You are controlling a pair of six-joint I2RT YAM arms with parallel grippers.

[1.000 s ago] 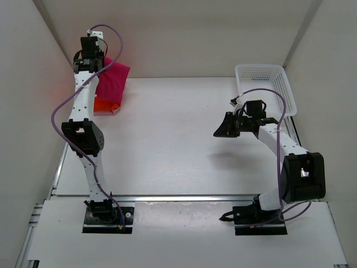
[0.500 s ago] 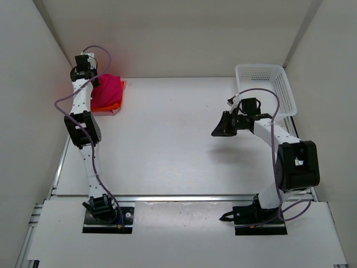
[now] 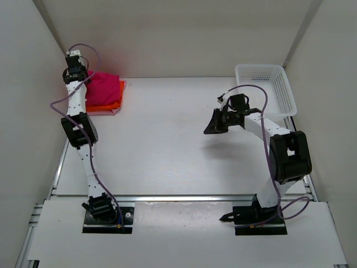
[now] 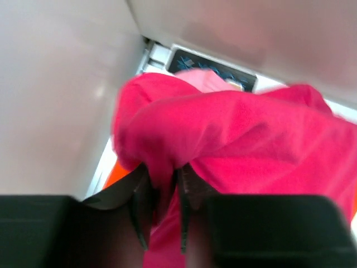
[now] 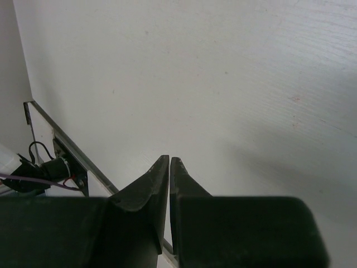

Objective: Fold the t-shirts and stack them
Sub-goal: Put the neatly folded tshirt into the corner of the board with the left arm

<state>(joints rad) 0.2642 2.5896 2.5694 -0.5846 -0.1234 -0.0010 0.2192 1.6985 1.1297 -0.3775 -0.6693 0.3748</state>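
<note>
Left wrist view: the left fingers (image 4: 144,195) stand narrowly apart with a fold of the magenta t-shirt (image 4: 251,139) between them; whether they clamp it or merely flank it cannot be told; the orange t-shirt (image 4: 114,172) shows beneath, and a strip of the light pink t-shirt (image 4: 209,80) shows past the fold. Top external view: all three lie stacked in the far left corner of the worktop (image 3: 167,139), magenta uppermost; the right fingers (image 5: 167,170) hang above mid-worktop, pressed together, carrying nothing; the white mesh basket (image 3: 262,66) sits far right. Assessment: the cloth is likely light, limp and prone to bunching; it would sag and drag its neighbours; best taken at a hem or folded edge, pinching the top layer only.
</note>
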